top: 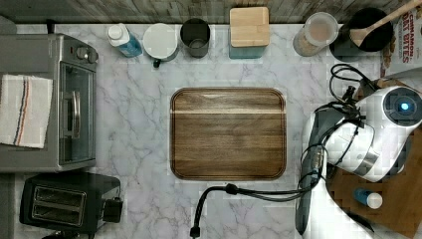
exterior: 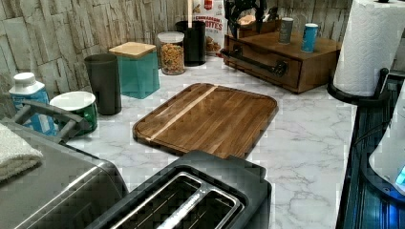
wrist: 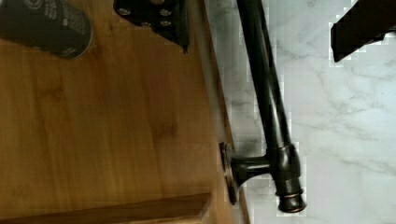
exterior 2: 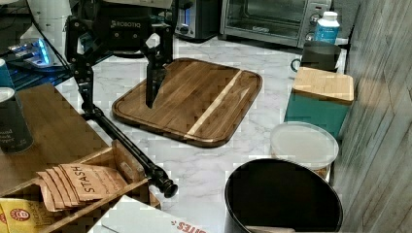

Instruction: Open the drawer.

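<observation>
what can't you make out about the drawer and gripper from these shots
- Drawer front: hidden under the arm in the top view.
- Whether the drawer is out at all: not clear in the top view.
- Handle: its far end is cut off by the wrist view's edge.
- Gripper: one finger overlaps the handle in the right view; size of the gap unclear.

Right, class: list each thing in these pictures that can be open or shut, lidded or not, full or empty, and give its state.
drawer: shut.
gripper: open, above the drawer's handle bar.
toaster oven door: shut.
teal canister: wooden lid on.
cereal jar: lid on.
toaster: slots empty.
</observation>
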You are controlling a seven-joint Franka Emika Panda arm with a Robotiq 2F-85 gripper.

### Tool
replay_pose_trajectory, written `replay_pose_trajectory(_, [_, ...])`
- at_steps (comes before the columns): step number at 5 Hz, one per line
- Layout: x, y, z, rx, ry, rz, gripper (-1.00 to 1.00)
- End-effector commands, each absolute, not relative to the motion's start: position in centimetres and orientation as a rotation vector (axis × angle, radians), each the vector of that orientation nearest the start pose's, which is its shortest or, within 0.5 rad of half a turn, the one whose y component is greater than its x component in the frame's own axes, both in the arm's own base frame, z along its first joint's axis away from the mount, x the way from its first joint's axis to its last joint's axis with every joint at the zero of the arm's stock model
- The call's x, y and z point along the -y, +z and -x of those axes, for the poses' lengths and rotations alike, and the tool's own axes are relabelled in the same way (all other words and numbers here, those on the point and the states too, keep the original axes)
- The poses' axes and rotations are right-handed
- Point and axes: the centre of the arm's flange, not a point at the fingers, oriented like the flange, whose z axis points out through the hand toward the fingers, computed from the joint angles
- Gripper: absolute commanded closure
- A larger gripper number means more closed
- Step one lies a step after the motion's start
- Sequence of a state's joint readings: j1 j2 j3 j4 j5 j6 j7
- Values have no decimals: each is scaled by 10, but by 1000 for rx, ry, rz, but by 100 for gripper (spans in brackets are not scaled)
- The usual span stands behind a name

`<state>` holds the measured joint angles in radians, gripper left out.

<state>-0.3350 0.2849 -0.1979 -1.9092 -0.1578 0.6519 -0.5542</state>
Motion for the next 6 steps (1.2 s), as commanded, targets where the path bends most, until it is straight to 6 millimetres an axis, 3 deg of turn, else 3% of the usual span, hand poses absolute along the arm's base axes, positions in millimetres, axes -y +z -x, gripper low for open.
replay_pose_trajectory(1, [263, 325, -561, -883, 21, 3165, -100])
replay_pose_trajectory(3, [279, 293, -547, -913, -16, 3200, -100])
replay_pose_trajectory(6, [284, 273, -526, -935, -20, 3268, -100])
